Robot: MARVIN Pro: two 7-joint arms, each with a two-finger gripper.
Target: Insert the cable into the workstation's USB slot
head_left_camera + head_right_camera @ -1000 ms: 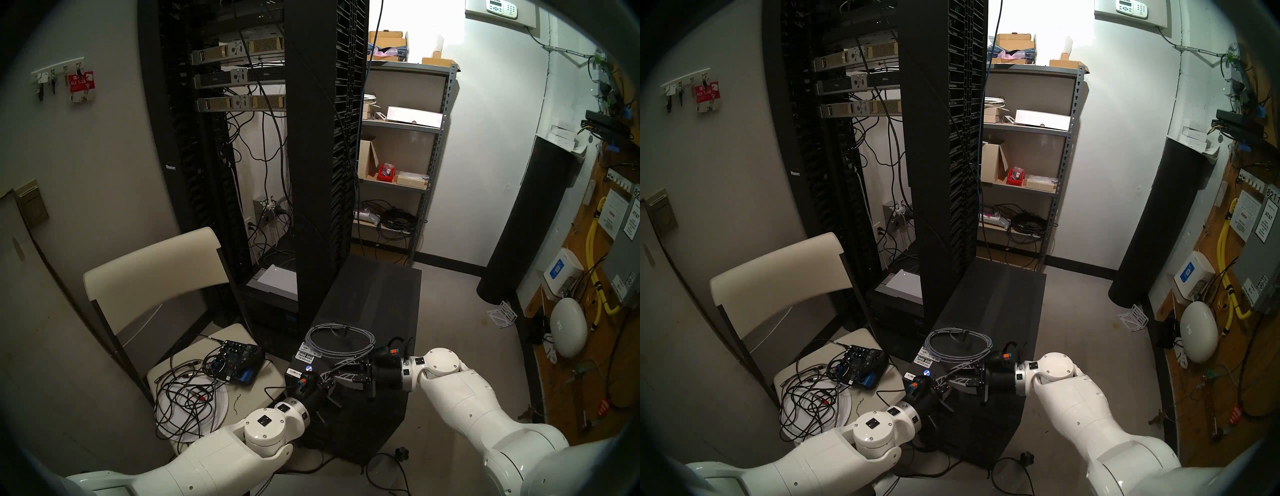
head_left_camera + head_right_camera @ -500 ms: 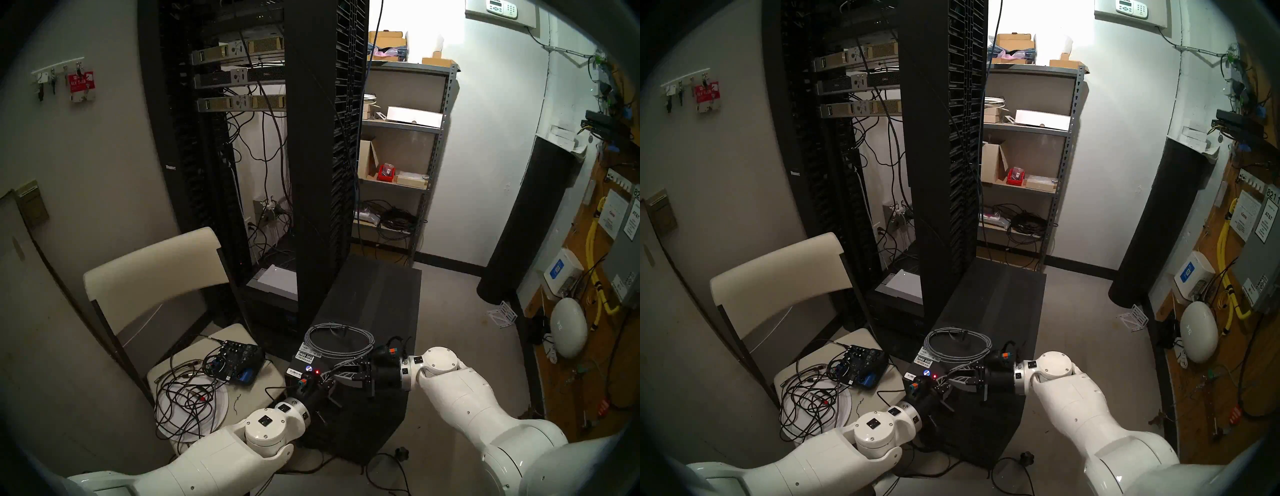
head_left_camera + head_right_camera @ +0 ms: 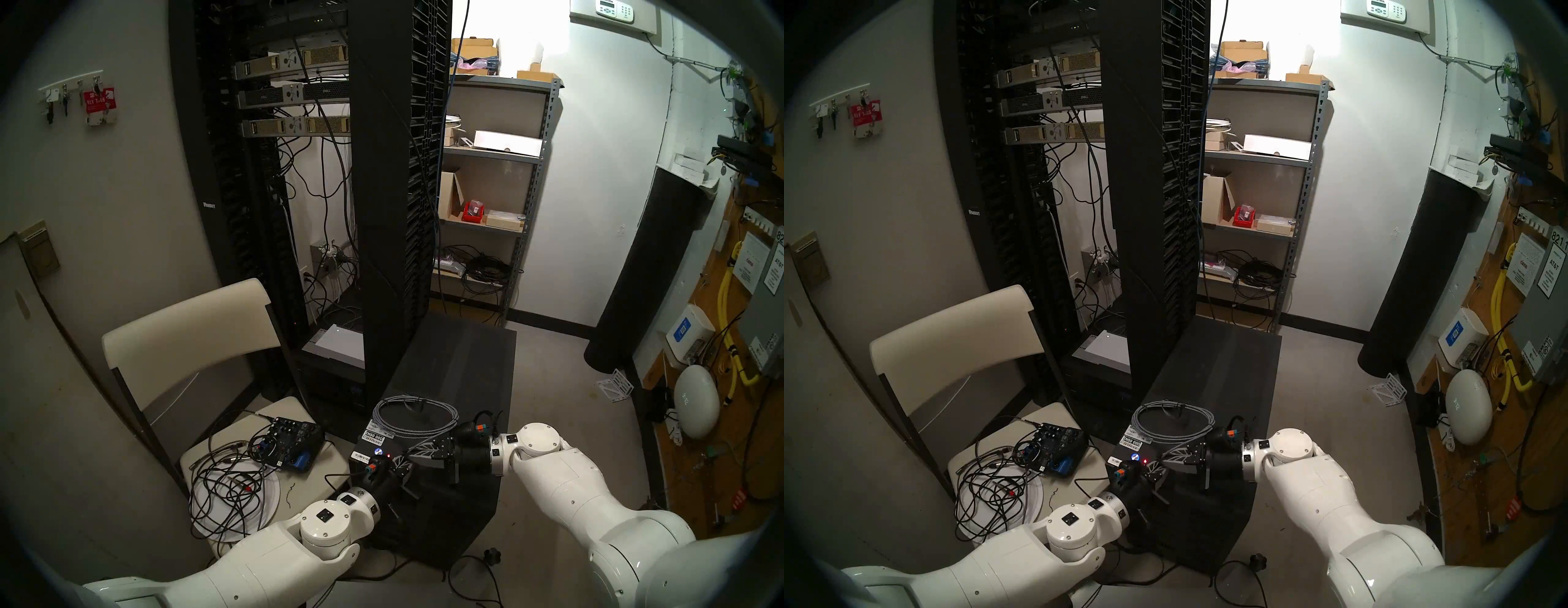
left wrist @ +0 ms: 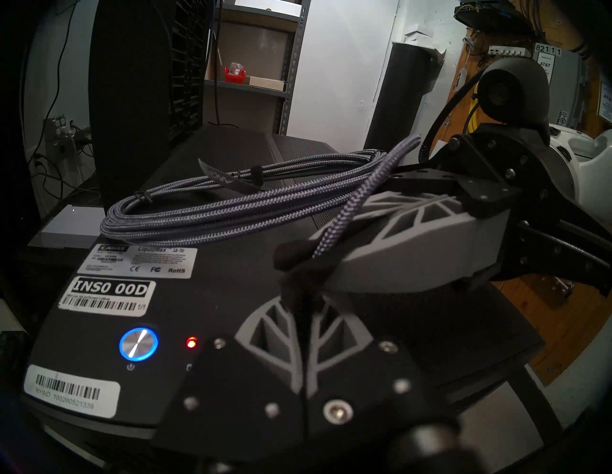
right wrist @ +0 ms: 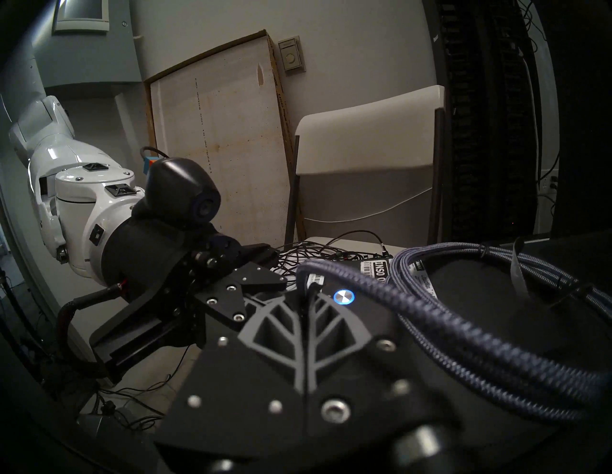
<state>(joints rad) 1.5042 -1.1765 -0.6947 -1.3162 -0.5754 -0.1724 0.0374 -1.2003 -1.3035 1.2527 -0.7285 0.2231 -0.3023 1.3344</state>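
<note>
The left hand (image 4: 299, 291) is closed on the cable (image 4: 212, 205) near its dark plug end. The right hand (image 5: 306, 291) (also closed) pinches the same cable above the workstation (image 4: 185, 308).

I'm working in a cramped server closet: tall black rack (image 3: 305, 170) full of wiring, metal shelves (image 3: 492, 178), telecom boxes (image 3: 759, 271) on the wall.

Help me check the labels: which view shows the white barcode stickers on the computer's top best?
The left wrist view: both barcode stickers face it, print readable. The head views show them small. The right wrist view catches only an edge behind the cable.
</note>
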